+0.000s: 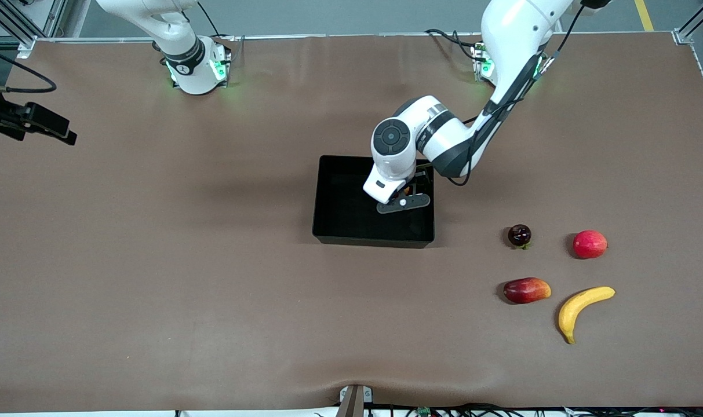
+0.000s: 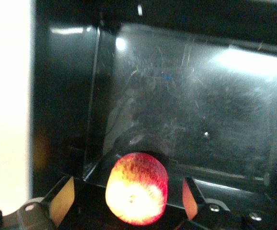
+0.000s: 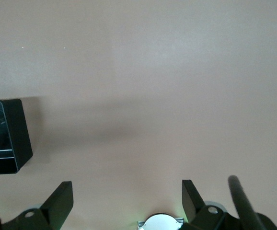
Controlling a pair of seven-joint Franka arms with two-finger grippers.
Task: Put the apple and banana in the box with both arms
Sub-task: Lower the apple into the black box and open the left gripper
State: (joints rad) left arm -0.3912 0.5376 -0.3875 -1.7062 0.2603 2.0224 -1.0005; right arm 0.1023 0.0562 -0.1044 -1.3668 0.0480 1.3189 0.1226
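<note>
Step – apple (image 2: pixel 136 194) released into box (image 1: pixel 328 197) | left gripper (image 2: pixel 129 196) jaws wide | right gripper (image 3: pixel 127 201) parked, jaws wide | Next – fetch banana (image 1: pixel 582 308)

A brown matte surface (image 1: pixel 212 278) fills the room's middle, evenly lit; grey floor (image 1: pixel 339 14) and metal framing (image 1: pixel 21 23) lie along its edge.

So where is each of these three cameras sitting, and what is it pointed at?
Front view: high across the table, facing both arms, the box and fruit.
Left wrist view: on the left arm, looking into the box past the open left gripper at the apple.
Right wrist view: on the waiting right arm, over the table; open right gripper.
All share the box.
</note>
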